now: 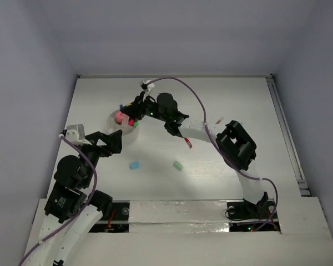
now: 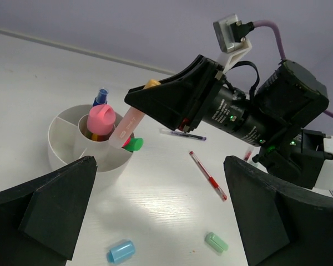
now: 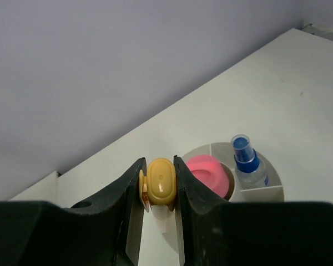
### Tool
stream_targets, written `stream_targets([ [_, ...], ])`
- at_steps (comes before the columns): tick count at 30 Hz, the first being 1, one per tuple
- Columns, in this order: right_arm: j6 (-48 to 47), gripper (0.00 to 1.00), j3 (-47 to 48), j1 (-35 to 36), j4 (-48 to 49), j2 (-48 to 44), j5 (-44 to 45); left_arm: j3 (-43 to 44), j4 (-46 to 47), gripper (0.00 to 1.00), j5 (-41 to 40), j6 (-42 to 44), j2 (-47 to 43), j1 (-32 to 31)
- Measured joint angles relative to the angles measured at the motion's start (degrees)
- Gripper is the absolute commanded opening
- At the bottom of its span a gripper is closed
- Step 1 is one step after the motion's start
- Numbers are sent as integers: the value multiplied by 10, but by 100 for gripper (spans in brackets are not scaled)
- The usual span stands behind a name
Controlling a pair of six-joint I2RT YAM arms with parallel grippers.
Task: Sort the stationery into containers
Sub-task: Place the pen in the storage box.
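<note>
The white round cup [image 2: 61, 126] has a middle well and outer sections. A pink marker [image 2: 101, 119] and a green marker [image 2: 134, 144] stand in it, and a small blue-topped bottle [image 2: 100, 97] sits in a far section. My right gripper [image 3: 158, 173] is shut on an orange-capped marker [image 2: 129, 127], tilted with its lower end at the cup's rim. My left gripper [image 2: 158, 191] hangs open over the table beside the cup. A red pen [image 2: 208, 175], a thin dark pen [image 2: 183, 133], a light-blue eraser [image 2: 121, 251] and a mint eraser [image 2: 216, 241] lie on the table.
The right arm [image 1: 233, 147] arches across the table's middle toward the cup [image 1: 113, 117]. In the top view the light-blue eraser [image 1: 134, 165] and mint eraser [image 1: 178, 165] lie near the front, the red pen [image 1: 187, 142] under the right arm. Walls enclose the white table [image 1: 238, 100].
</note>
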Motion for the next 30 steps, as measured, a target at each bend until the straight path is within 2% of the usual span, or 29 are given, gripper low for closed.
stream_targets([
  [12, -62, 0, 9, 20, -26, 30, 65, 0, 5, 99, -2, 8, -1, 0],
  [21, -81, 1, -5, 35, -14, 30, 73, 0, 5, 99, -2, 8, -3, 0],
  [24, -85, 9, -11, 35, -13, 30, 76, 0, 5, 99, -2, 8, -3, 0],
  [25, -87, 16, -12, 35, -13, 30, 77, 0, 5, 99, -2, 8, -3, 0],
  [27, -89, 25, -13, 35, -13, 30, 78, 0, 5, 99, -2, 8, -3, 0],
  [28, -90, 34, -14, 35, -13, 30, 79, 0, 5, 99, -2, 8, -3, 0],
  [30, -90, 44, -14, 35, -12, 30, 79, 0, 5, 99, -2, 8, -3, 0],
])
